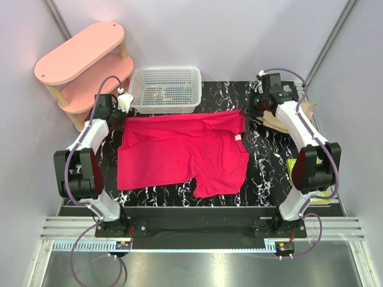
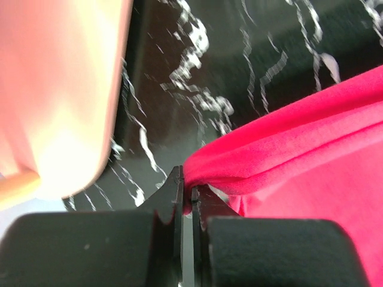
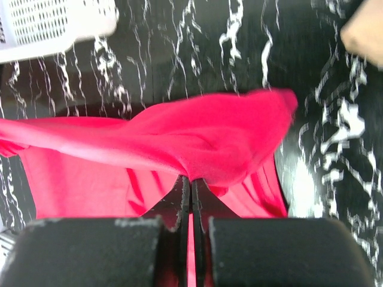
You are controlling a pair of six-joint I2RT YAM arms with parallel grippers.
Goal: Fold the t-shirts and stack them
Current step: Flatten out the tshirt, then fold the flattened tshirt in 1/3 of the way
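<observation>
Crimson tee (image 1: pixel 179 152) spread mid-worktop (image 1: pixel 269 173), far edge near basket (image 1: pixel 164 106). Left claw (image 2: pixel 187 194) pinching far-left corner, right claw (image 3: pixel 191 182) pinching far-right. Advice: lift both evenly, hem taut, fold toward near edge.

The table (image 1: pixel 269 173) carries one crimson-pink t-shirt (image 1: pixel 179 155), one tan folded shirt (image 1: pixel 276 124) and one white mesh basket (image 1: pixel 166 89); one pink shelf (image 1: pixel 78 54) stands beside.

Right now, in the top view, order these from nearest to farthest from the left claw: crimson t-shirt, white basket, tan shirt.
1. Crimson t-shirt: its corner is in the left claw.
2. White basket: just behind, to its right.
3. Tan shirt: far over on the right side.
</observation>
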